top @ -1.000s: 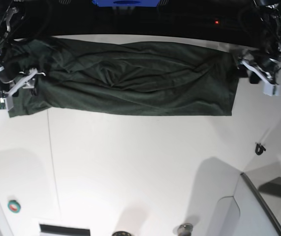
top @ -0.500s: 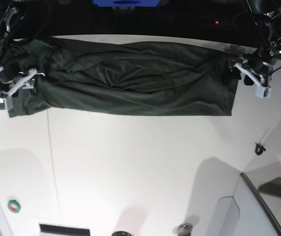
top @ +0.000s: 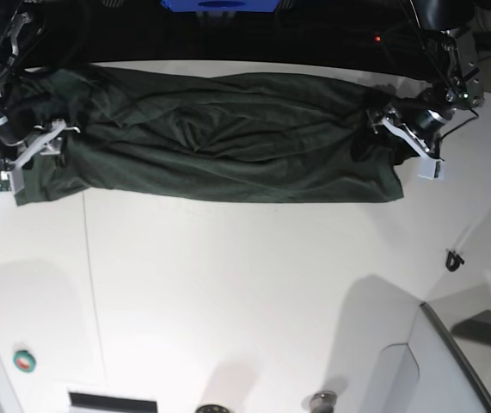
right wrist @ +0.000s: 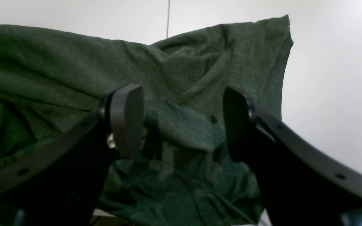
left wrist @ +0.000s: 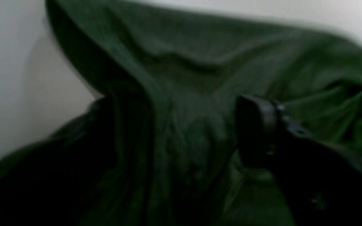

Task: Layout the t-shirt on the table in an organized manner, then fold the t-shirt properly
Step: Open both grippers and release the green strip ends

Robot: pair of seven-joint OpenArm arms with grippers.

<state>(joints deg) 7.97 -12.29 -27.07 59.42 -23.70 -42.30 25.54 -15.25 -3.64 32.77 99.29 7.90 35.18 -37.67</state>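
Observation:
The dark green t-shirt (top: 228,142) lies stretched in a long wrinkled band along the far edge of the white table (top: 254,292). My left gripper (top: 407,143) is over the shirt's right end. In the left wrist view one dark finger (left wrist: 256,131) presses into bunched, blurred t-shirt (left wrist: 184,78) cloth, and the other finger is visible on the other side of it. At the shirt's left end my right gripper (top: 28,157) stands open. In the right wrist view its jaws straddle a loose fold of the t-shirt (right wrist: 200,72), and neither of the pads (right wrist: 127,119) touches the fold.
A thin seam (top: 93,284) runs down the table. A green tape roll (top: 24,361) lies at the near left, a small black clip (top: 454,258) at the right, and a grey panel (top: 451,361) at the near right corner. Beyond the far edge is a dark strip.
My left arm has moved inward from beside the shirt's right edge onto the cloth, pushing that edge in a little, and its jaws have narrowed. The right arm has not moved.

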